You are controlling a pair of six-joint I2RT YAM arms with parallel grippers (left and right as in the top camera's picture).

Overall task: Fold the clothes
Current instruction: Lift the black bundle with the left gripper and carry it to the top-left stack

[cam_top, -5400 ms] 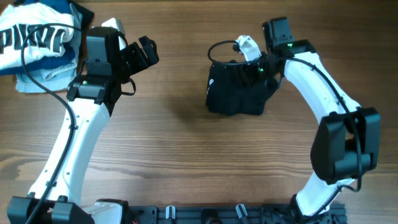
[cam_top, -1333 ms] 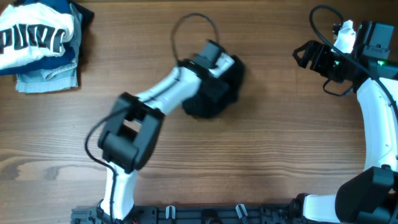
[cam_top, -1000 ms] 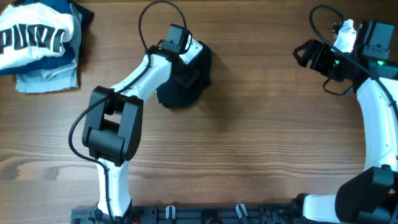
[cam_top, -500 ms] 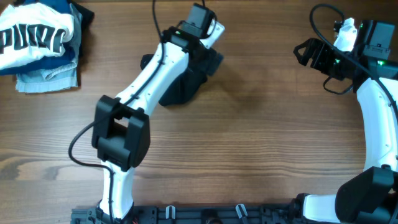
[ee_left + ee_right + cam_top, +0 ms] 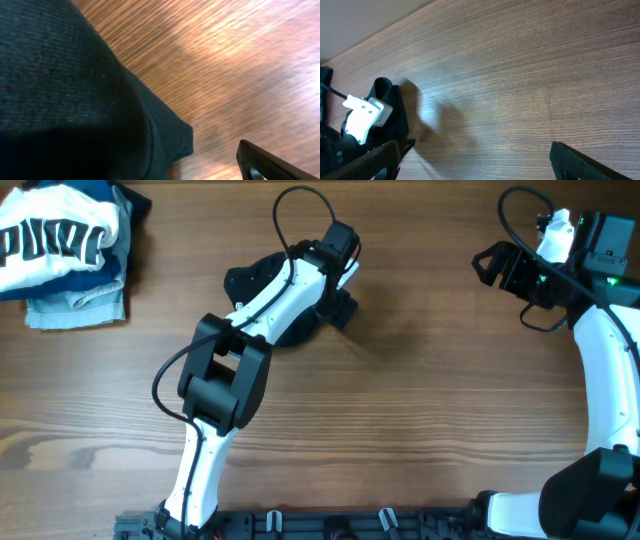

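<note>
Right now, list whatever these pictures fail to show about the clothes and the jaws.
1. Black garment: in the overhead view the left arm lies across it, hiding its folds. The left wrist view is blurred and too close.
2. Left jaws: only one finger shows, cut off by the left wrist frame's edge, so open or shut cannot be told.
3. Pile of clothes: cut off by the overhead frame's top-left corner.

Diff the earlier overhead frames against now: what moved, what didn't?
The black garment went left across the table, from right of centre to left of centre. The right arm, at the garment in the first frame, left it and drew back to the top right corner. The left arm swung over from beside the pile and now lies across the garment. The pile of folded clothes at top left stayed put.
</note>
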